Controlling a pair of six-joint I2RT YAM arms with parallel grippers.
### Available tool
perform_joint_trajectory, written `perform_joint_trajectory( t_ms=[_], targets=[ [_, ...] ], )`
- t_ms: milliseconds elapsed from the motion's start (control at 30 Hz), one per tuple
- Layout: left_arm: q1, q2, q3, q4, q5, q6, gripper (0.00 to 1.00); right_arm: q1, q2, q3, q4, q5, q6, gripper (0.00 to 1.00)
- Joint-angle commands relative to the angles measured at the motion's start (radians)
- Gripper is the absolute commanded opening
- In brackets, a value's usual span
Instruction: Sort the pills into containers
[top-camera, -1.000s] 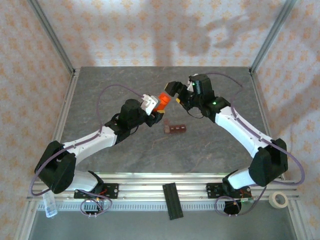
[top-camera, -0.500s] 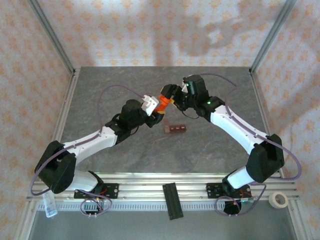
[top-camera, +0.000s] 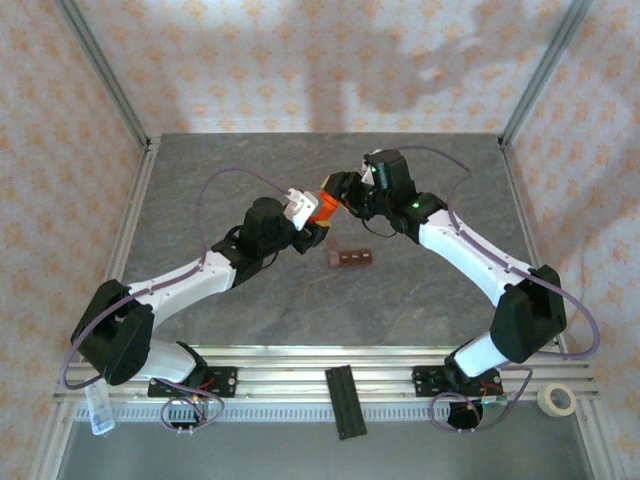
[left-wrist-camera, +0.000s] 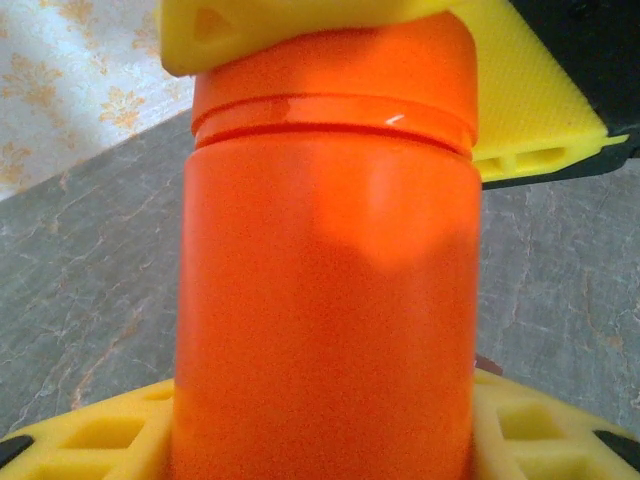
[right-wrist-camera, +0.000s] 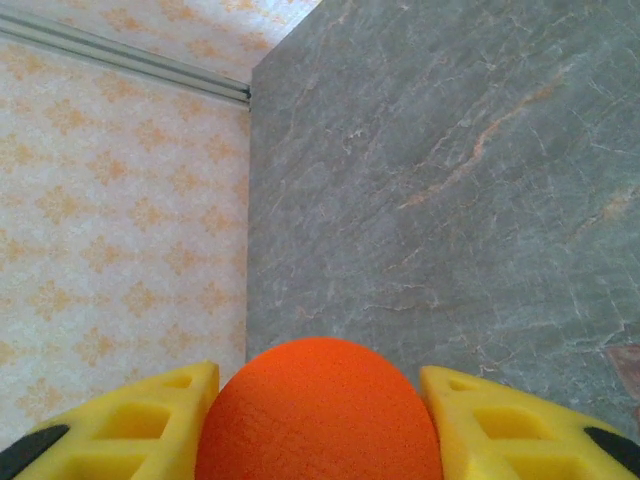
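The left gripper is clamping the orange bottle by its body, and the right gripper is pinching its cap. A clean twist likely needs rotation about the bottle's axis against a firm left hold. Both arms are reaching inward and meeting mid-table, the strip lying near, toward the bases.

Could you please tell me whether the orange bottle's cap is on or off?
On. The cap sits seated on the orange bottle, only a thin seam between them, with the right hand gripping it.
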Motion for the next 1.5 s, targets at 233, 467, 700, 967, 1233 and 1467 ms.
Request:
perform_joint_trajectory(
  t_ms=[233,467,700,967,1233,1467],
  targets=[
    [0.098,-0.012,-0.010,0.269,0.342,-0.309,0.00,-0.090,-0.055,-0.125,0.296,-0.222,-0.160,0.43],
    [0.106,-0.012,0.019,0.179,0.306,-0.277,0.00,-0.106,-0.049,-0.102,0.268,-0.238,-0.142,0.53],
    [0.016,-0.030,0.068,-0.078,0.038,-0.017,0.00,-0.107,-0.087,-0.027,0.070,-0.071,-0.053,0.85],
    [-0.020,-0.009,0.060,-0.086,-0.089,0.065,0.00,-0.100,-0.082,-0.030,-0.002,0.007,0.080,0.87],
    [-0.039,0.010,0.060,-0.084,-0.106,0.079,0.00,-0.039,-0.021,-0.008,0.016,0.015,0.096,0.84],
    [-0.046,0.014,0.059,-0.084,-0.110,0.080,0.00,-0.001,0.003,-0.004,0.046,0.009,0.107,0.73]
  ],
)
